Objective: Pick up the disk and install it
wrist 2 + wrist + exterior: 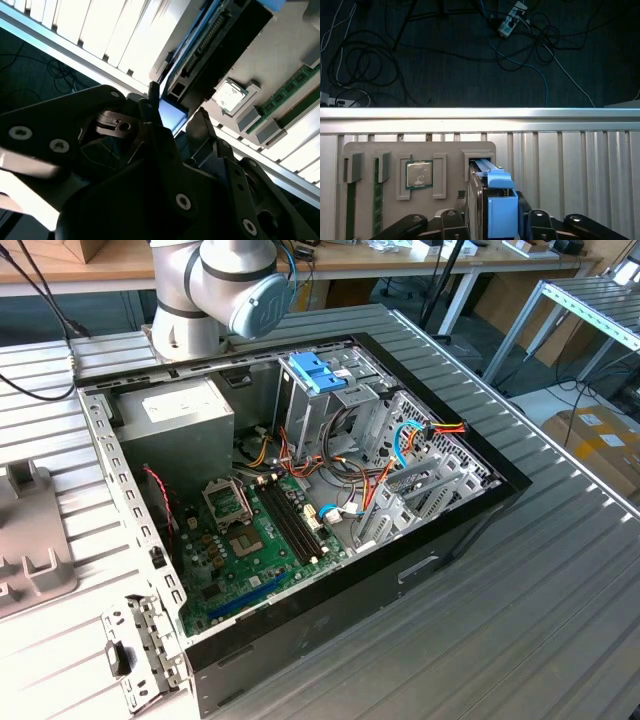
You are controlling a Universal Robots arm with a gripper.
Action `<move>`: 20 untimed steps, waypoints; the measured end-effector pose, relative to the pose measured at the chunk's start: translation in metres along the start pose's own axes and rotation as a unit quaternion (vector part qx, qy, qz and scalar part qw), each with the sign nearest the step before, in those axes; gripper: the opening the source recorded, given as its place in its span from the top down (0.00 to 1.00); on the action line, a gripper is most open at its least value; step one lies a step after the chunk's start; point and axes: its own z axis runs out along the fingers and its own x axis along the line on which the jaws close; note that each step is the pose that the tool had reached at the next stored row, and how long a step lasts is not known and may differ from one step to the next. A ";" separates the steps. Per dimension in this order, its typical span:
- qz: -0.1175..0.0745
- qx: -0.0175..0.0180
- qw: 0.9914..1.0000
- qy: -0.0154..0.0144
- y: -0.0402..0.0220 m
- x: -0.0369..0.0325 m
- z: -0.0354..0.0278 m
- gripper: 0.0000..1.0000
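Between part-open jaws, the disk [501, 212].

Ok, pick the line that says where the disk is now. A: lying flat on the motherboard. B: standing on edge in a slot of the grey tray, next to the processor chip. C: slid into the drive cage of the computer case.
B: in the first wrist view the disk, in its blue bracket, stands on edge in a slot of the grey tray, beside the processor chip.
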 end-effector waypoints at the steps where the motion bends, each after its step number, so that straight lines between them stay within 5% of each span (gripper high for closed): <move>1: 0.000 0.000 1.000 0.000 0.0000 0.0000 0.0000 0.49; 4: -0.007 -0.001 1.000 0.000 -0.0002 0.0000 0.0001 0.49; 8: -0.045 -0.005 0.999 0.003 -0.0007 0.0002 0.0030 0.49; 15: -0.046 -0.005 0.999 0.003 -0.0031 -0.0007 0.0138 0.49; 20: -0.046 -0.005 0.999 0.003 -0.0032 -0.0006 0.0161 0.49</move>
